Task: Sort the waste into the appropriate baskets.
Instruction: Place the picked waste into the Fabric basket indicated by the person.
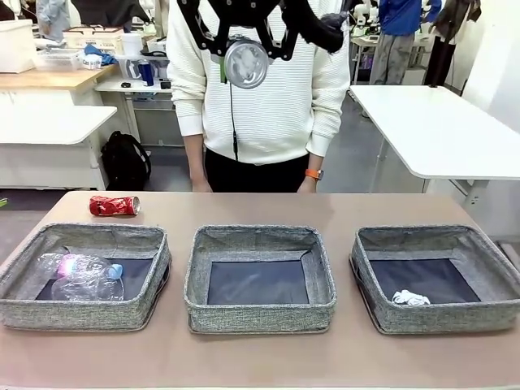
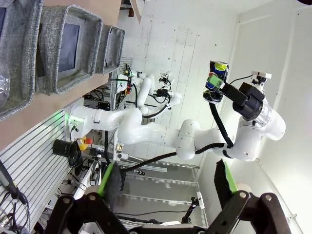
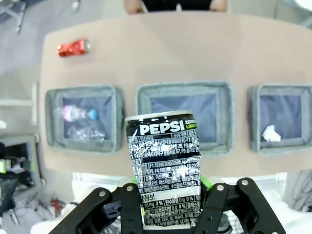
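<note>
Black crinkled soda can [image 3: 163, 165] sits clamped in right claw [image 3: 169, 185].

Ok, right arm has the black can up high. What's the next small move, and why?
Probably lower the right gripper toward the middle basket before opening. It is shut on the black can high above the baskets; the middle one lies bare, while bottles sit in the left basket and a paper wad in the right basket.
</note>
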You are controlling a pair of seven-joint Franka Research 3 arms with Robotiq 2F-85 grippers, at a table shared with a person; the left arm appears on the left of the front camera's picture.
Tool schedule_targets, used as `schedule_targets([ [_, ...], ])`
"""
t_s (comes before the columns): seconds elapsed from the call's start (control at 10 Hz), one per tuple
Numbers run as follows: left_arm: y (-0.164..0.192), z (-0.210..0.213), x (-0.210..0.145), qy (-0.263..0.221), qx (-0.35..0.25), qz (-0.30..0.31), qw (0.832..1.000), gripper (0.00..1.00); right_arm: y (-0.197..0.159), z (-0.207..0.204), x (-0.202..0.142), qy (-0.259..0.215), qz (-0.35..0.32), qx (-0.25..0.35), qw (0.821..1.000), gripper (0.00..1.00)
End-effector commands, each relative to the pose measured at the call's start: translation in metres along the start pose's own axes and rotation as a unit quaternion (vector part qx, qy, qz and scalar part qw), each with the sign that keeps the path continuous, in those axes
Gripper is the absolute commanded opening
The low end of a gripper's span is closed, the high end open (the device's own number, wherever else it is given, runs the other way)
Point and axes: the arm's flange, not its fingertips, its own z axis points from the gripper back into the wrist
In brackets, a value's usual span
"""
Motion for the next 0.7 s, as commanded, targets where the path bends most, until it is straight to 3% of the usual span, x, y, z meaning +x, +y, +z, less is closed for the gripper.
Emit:
schedule_targets([
  [0.0, -0.0023, 0.0001, -0.0016, 0.003, -0.009, -0.010, 1.000, 1.00, -0.0018, 0.0009, -0.0023, 0.000, -0.004, -0.001, 1.000, 0.34],
  [0.6, -0.0023, 0.0001, -0.0016, 0.003, -0.009, -0.010, 1.000, 1.00, -0.0018, 0.0009, -0.0023, 0.000, -0.004, -0.001, 1.000, 0.34],
])
